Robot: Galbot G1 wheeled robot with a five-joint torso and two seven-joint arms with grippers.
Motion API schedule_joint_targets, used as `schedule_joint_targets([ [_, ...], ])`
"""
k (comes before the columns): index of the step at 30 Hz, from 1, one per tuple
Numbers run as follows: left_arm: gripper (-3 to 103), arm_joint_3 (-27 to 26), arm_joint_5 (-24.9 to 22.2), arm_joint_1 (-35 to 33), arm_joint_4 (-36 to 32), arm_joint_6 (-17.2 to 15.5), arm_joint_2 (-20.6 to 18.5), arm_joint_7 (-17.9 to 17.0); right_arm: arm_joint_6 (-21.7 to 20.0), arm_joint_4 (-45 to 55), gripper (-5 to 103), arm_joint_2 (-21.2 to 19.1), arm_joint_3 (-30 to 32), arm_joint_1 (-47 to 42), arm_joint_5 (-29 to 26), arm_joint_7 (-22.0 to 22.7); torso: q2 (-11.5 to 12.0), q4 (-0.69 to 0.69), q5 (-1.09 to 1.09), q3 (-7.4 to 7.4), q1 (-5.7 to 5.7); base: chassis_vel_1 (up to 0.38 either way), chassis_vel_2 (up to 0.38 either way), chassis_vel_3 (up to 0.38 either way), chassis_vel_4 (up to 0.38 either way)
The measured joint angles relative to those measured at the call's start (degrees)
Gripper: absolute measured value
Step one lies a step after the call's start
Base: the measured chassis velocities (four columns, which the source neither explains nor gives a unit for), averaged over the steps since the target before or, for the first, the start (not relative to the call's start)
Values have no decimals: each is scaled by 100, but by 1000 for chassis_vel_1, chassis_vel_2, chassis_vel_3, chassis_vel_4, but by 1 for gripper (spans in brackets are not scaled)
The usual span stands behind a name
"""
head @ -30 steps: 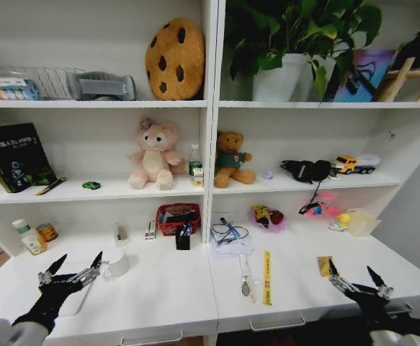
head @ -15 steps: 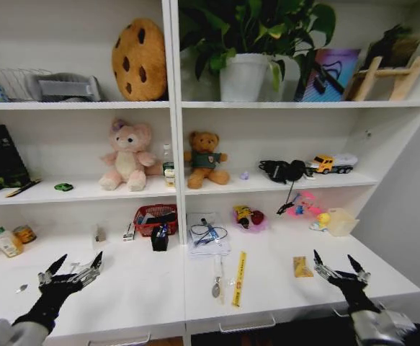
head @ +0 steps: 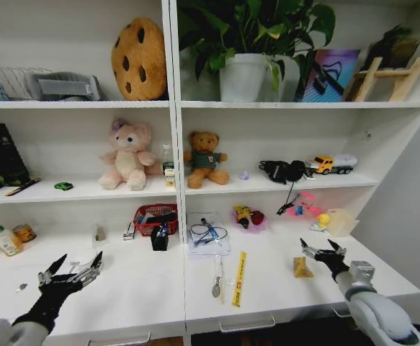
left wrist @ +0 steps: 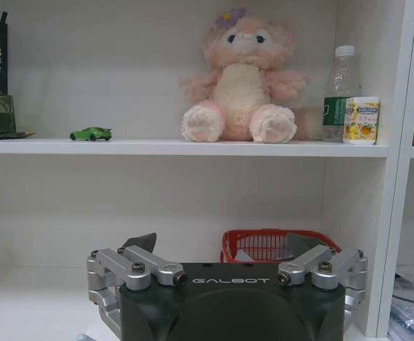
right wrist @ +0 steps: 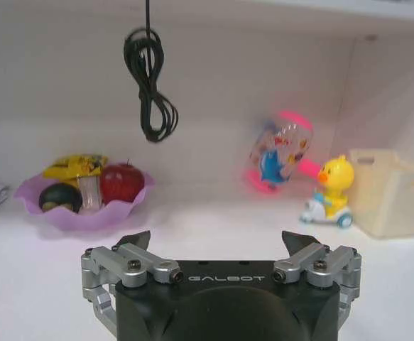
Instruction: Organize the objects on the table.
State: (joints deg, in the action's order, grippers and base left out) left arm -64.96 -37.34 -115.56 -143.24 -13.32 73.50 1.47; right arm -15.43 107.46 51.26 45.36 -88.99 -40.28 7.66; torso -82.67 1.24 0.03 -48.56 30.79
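Observation:
The white table runs under the shelves. A tiny green toy car sits on the lower shelf, left of the pink plush. Blue pens stand in a small black holder by the red basket. My left gripper hovers open over the table's left part, holding nothing. My right gripper is open above the table's right part, just over a small yellow packet.
A yellow ruler and a spoon lie mid-table. At the back stand a red basket, a pink fruit bowl, a duck toy and a beige bin. Small bottles stand far left.
The head camera first swung right, shifting the whole picture left. Since then my right gripper has come down and moved left and forward, over the yellow packet. The left gripper has held still.

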Motion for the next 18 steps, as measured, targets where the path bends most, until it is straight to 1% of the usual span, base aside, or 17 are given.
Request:
schedule_joint_targets([
  [2, 100, 0, 0, 0, 0, 0, 0, 0, -209, -34, 100, -13, -85, -1, -325, 12, 0, 2, -3, 0, 0, 0, 0, 0, 0],
  [4, 100, 0, 0, 0, 0, 0, 0, 0, -221, -71, 100, -13, -137, -3, -359, 14, 0, 2, -3, 0, 0, 0, 0, 0, 0],
  [7, 100, 0, 0, 0, 0, 0, 0, 0, -194, -164, 102, 17, -240, -26, -238, -39, 0, 0, -2, 0, 0, 0, 0, 0, 0],
  [8, 100, 0, 0, 0, 0, 0, 0, 0, -187, -187, 99, 38, -274, -33, -193, -54, 0, 1, -3, 0, -1, 0, 0, 0, 0],
  [10, 100, 0, 0, 0, 0, 0, 0, 0, -183, -214, 99, 67, -308, -35, -154, -65, -1, 1, -3, 1, -1, 0, 0, 0, 0],
  [12, 100, 0, 0, 0, 0, 0, 0, 0, -176, -268, 94, 90, -345, -26, -132, -112, 0, 1, -3, 1, 0, 0, 0, 0, 0],
  [13, 100, 0, 0, 0, 0, 0, 0, 0, -176, -268, 94, 90, -345, -26, -132, -112, 0, 1, -3, 1, 0, 0, 0, 0, 0],
  [15, 100, 0, 0, 0, 0, 0, 0, 0, -218, -320, 84, 102, -386, -11, -160, -107, 0, 0, -3, 1, 0, 0, 0, 0, 0],
  [16, 100, 0, 0, 0, 0, 0, 0, 0, -218, -320, 84, 102, -386, -11, -160, -107, 0, 0, -3, 1, 0, 0, 0, 0, 0],
  [18, 100, 0, 0, 0, 0, 0, 0, 1, -220, -380, 73, 117, -402, -1, -153, -118, 0, 1, -3, 1, 0, 0, 0, 0, 0],
])
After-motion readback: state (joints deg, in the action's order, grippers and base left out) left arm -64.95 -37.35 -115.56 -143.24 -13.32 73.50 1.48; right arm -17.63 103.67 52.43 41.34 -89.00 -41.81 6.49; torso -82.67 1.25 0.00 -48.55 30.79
